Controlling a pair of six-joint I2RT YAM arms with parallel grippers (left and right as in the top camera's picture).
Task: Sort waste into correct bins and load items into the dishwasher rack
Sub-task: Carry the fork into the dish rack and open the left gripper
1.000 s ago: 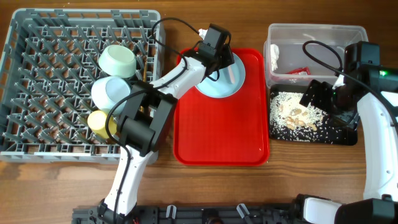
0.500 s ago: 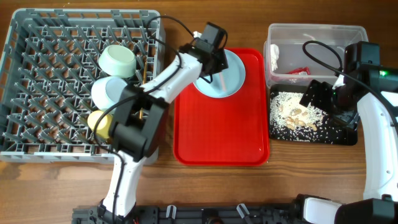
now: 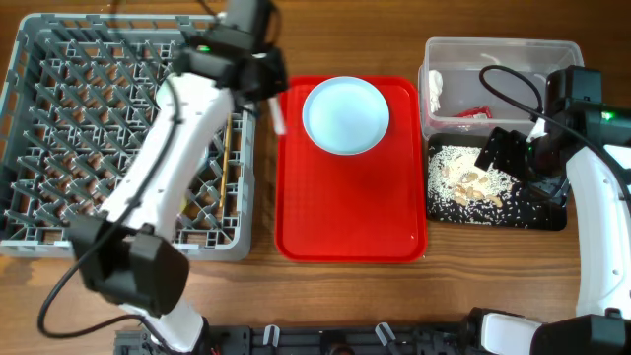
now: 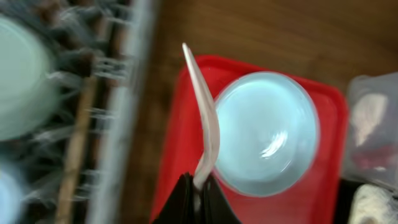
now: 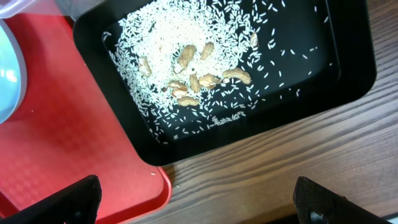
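Note:
My left gripper (image 3: 268, 97) is shut on the white fork (image 3: 280, 120), holding it above the gap between the grey dishwasher rack (image 3: 59, 148) and the red tray. In the left wrist view the jaws (image 4: 198, 186) pinch the fork's handle (image 4: 204, 112), which points up beside the pale blue plate (image 4: 267, 134). The plate (image 3: 344, 115) lies on the tray. A bowl (image 4: 18, 87) and the chopstick (image 3: 228, 148) are in the rack. The left arm hides the other bowl and the cup. My right gripper (image 3: 503, 150) is open and empty over the black tray (image 5: 348, 68) of rice and scraps (image 5: 186, 68).
The red serving tray (image 3: 350, 217) lies in the middle. The clear tub (image 3: 513, 59) at the back right holds crumpled white paper (image 3: 434, 89) and the red sachet (image 3: 474, 111). The black tray (image 3: 547, 217) sits just in front of it. Bare wooden table runs along the front.
My left arm has swung left from over the plate to the rack's right edge, carrying the fork. The plate is now uncovered. The right arm has not moved.

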